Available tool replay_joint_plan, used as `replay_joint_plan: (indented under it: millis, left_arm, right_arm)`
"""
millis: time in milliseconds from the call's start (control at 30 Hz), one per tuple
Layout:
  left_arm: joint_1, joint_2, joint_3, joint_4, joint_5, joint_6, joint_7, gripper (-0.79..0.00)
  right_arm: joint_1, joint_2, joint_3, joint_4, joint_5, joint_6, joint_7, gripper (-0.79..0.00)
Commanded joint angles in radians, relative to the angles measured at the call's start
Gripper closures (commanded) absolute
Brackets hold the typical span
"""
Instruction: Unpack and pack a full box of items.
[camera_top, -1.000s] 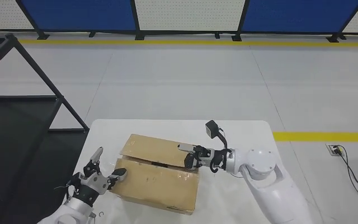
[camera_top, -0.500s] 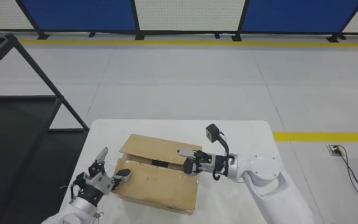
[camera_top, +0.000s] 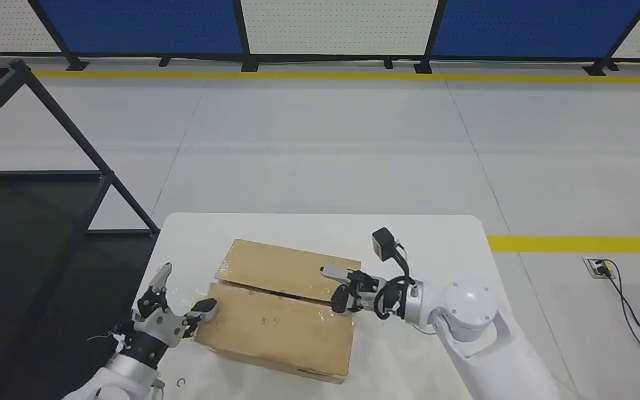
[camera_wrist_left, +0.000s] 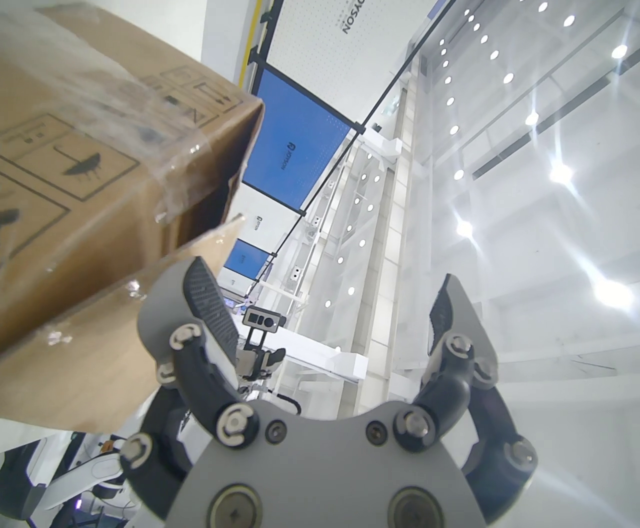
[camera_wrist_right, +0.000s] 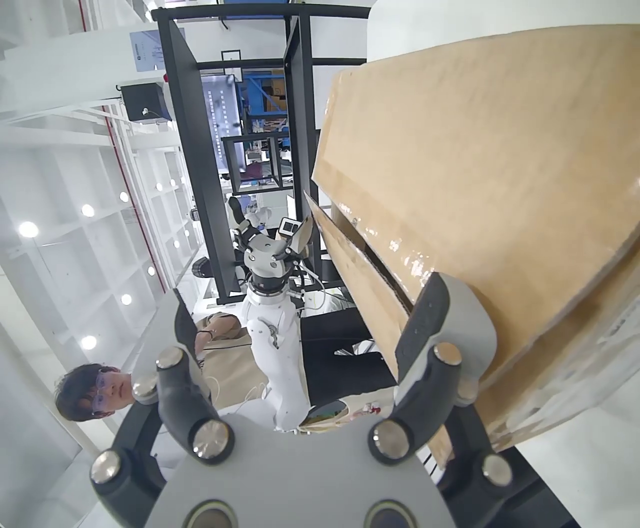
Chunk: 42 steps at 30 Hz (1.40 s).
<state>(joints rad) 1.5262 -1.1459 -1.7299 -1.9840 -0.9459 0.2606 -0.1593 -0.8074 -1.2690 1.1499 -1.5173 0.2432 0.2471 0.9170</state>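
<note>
Fingers (camera_wrist_left: 205, 290) of the left gripper (camera_top: 183, 290) are spread, one just beside the cardboard box's (camera_top: 280, 320) left end. The right gripper (camera_top: 340, 286), also spread, is at its right end by the flap seam. The box sits on the counter (camera_top: 420, 240) with its flaps down and contents hidden.

The box (camera_top: 280, 310) blocks the straight path between my left gripper (camera_top: 182, 295) and right gripper (camera_top: 340, 287), though I see bare table (camera_top: 420, 235) beyond its far side.
</note>
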Motion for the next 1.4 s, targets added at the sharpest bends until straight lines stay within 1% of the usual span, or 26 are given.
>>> replay_joint_plan:
  millis: [0,200,333,533,700,1167,1367]
  left_arm:
    - [0.022,0.001,-0.032,0.017,-0.004,-0.010,-0.009,-0.785]
    - [0.080,0.004,-0.114,0.061,0.012,-0.024,-0.050,-0.785]
    - [0.093,0.006,-0.125,0.089,0.048,-0.019,-0.068,-0.785]
    - [0.103,0.007,-0.086,0.094,0.129,-0.016,-0.099,-0.785]
    - [0.109,0.006,-0.053,0.088,0.162,-0.002,-0.118,-0.785]
    - [0.095,0.003,-0.007,0.067,0.170,0.026,-0.129,-0.785]
    - [0.071,-0.001,0.020,0.067,0.157,0.030,-0.106,-0.785]
  right_arm:
    - [0.007,0.000,-0.004,0.009,-0.001,-0.001,0.002,-0.785]
    - [0.026,0.001,-0.015,0.033,0.000,-0.011,0.012,-0.785]
    - [0.037,0.002,-0.020,0.043,0.000,-0.017,0.015,-0.785]
    - [0.048,0.003,-0.026,0.053,-0.001,-0.019,0.011,-0.785]
    - [0.051,0.003,-0.030,0.058,0.005,-0.012,0.004,-0.785]
    - [0.037,0.010,-0.025,0.045,-0.011,-0.021,-0.035,-0.785]
    - [0.037,0.015,-0.026,0.040,-0.048,-0.082,-0.020,-0.785]
